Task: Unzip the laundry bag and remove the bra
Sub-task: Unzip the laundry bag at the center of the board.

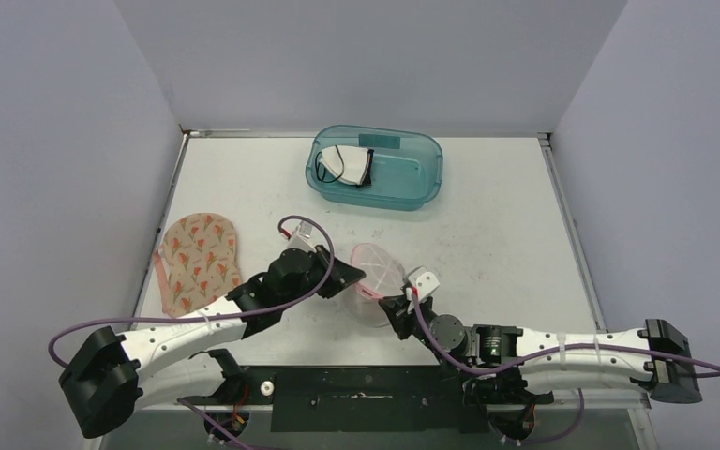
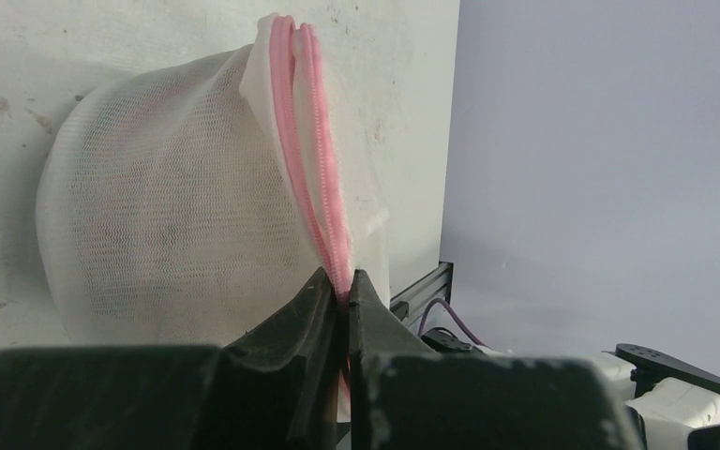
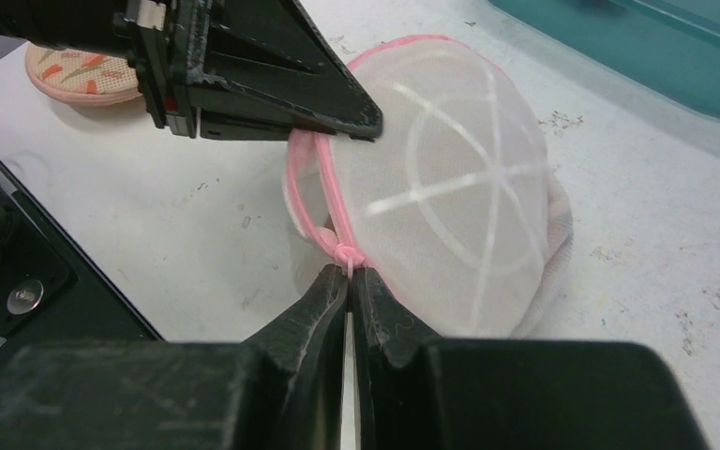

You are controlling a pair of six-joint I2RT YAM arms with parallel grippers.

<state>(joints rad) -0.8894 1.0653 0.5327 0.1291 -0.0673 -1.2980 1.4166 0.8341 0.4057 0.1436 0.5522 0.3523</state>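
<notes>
- Right pincer (image 3: 349, 272) clamped on zip pull (image 3: 347, 253) at its tips.
- Left pincer (image 2: 339, 292) pinching zip seam (image 2: 323, 187) ahead of it.
- Laundry bag (image 3: 450, 216) looks zipped; unzipping and bra removal both left.

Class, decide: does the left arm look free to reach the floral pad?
Probably not yet: left gripper is shut on the zipper of the laundry bag; otherwise nothing blocks the floral pad.

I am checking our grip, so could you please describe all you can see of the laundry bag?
The laundry bag is a domed white mesh pouch with pale ribs and a pink zipper along its rim, apparently zipped. It lies on the table between the arms. The left gripper pinches the zipper seam; the right gripper pinches a pink tab.
</notes>
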